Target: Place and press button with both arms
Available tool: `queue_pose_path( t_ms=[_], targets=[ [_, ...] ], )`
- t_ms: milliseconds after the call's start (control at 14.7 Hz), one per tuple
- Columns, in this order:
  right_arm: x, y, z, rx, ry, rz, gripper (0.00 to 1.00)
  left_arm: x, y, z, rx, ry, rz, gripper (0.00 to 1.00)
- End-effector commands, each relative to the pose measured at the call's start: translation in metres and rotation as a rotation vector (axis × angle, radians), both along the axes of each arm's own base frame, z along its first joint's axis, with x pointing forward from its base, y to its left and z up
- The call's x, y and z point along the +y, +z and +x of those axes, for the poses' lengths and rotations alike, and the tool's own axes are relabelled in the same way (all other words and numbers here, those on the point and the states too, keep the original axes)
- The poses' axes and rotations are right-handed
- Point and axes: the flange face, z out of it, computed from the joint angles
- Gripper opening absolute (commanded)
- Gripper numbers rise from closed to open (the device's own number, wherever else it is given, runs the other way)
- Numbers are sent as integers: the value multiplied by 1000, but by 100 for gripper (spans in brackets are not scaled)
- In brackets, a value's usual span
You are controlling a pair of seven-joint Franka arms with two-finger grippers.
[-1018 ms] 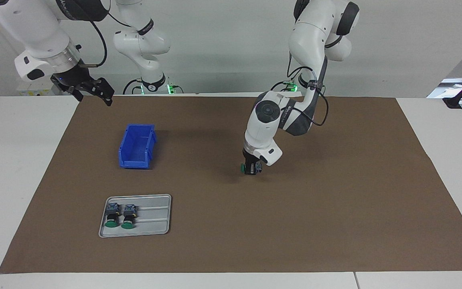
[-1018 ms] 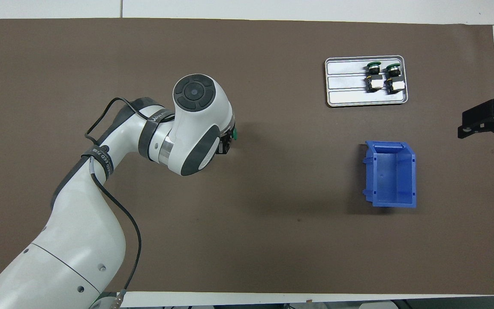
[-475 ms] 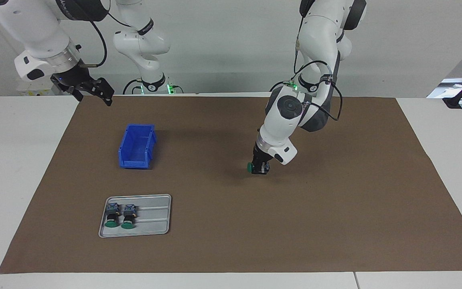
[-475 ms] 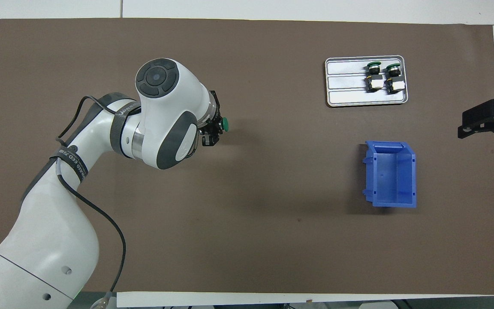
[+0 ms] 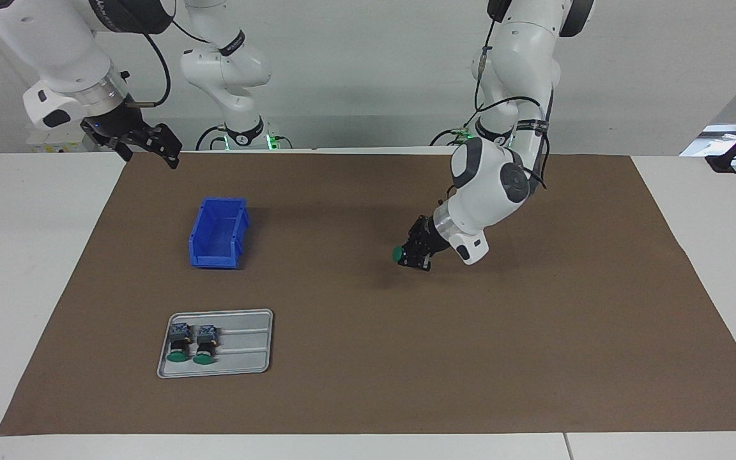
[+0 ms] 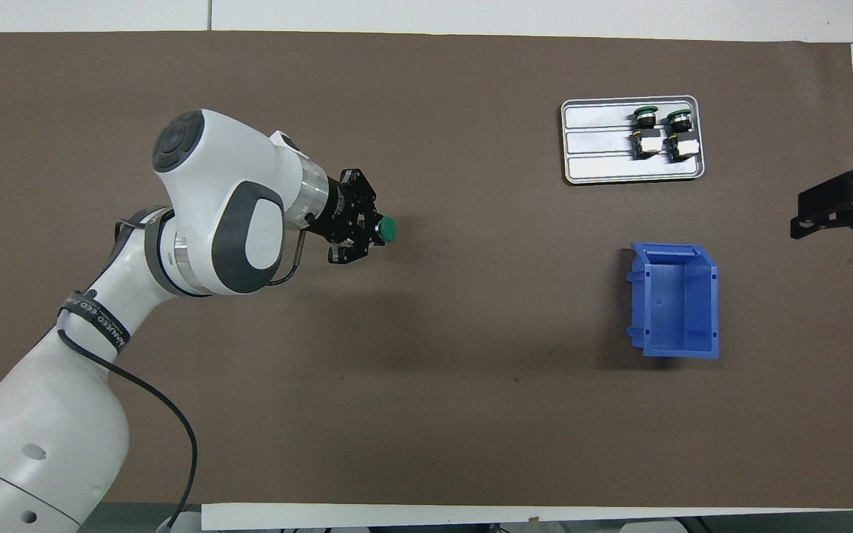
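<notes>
My left gripper (image 5: 414,255) is shut on a button (image 5: 398,253) and holds it a little above the middle of the brown mat. The gripper is tilted partway, still pointing mostly downward, and the button's green cap points toward the right arm's end of the table. In the overhead view the left gripper (image 6: 363,231) and the green cap (image 6: 388,229) show clearly. Two more buttons (image 5: 179,343) (image 5: 204,344) lie side by side in a silver tray (image 5: 246,358). My right gripper (image 5: 149,144) waits open, raised over the mat's edge at the right arm's end.
An empty blue bin (image 5: 218,233) stands on the mat, nearer to the robots than the tray. It shows in the overhead view too (image 6: 674,300), with the tray (image 6: 597,148) farther out. The brown mat (image 5: 534,351) covers most of the white table.
My left arm has swung its wrist from pointing straight down to pointing down at a slant, and carried the button slightly toward the left arm's end. The right arm has not moved.
</notes>
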Motion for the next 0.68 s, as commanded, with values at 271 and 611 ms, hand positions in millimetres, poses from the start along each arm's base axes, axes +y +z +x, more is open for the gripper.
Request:
queue_pose_path(
  t_ms=[271,611],
  targets=[
    [-1,0,-6,-10,20,5,99,75,-20,-8,-49,121,-223,2],
    [-1,0,-6,-10,20,5,99,97,-33,-31,-93,179,-395,2]
  ],
)
